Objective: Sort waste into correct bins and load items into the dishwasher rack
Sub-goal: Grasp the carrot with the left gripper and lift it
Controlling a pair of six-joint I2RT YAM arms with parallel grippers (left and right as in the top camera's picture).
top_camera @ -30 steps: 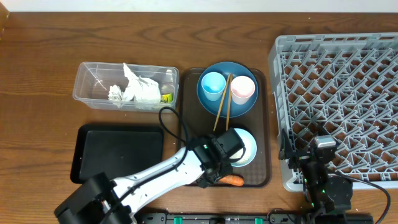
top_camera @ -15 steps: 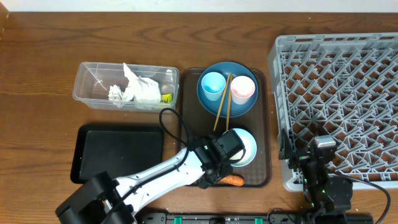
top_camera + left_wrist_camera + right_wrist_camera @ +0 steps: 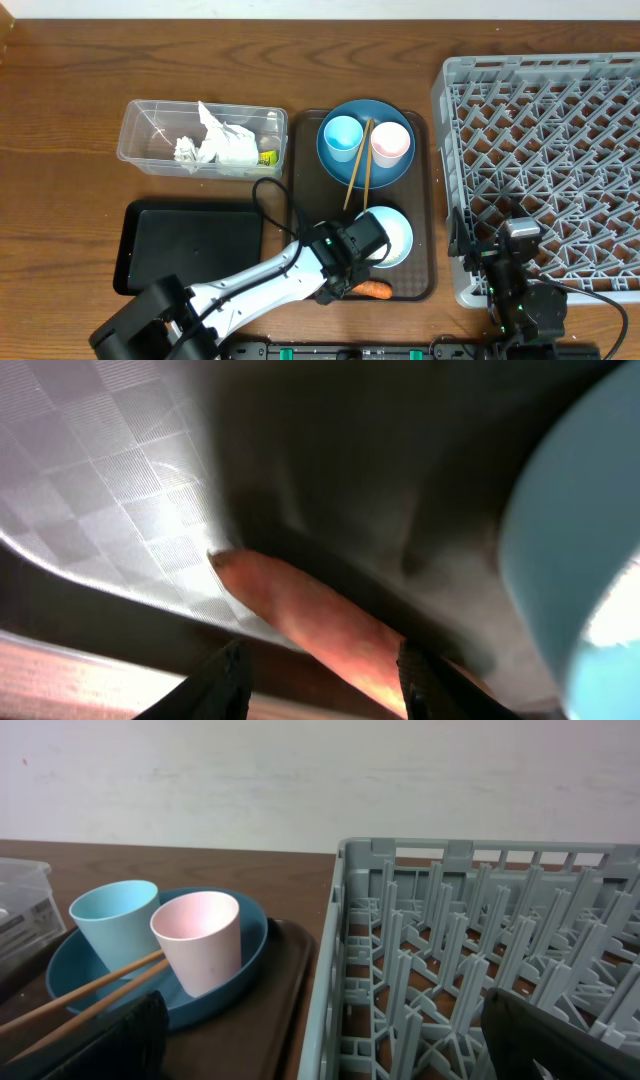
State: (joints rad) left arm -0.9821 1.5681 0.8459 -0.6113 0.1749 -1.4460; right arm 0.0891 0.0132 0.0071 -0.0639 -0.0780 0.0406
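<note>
The orange carrot [image 3: 376, 290] lies at the front edge of the brown serving tray [image 3: 300, 200], just beside the light blue bowl [image 3: 398, 232]. The left gripper [image 3: 328, 680] is just above it – jaws partly apart, not clamped. The right gripper [image 3: 330, 1042] gapes wide and empty by the dishwasher rack [image 3: 560, 130].
</note>
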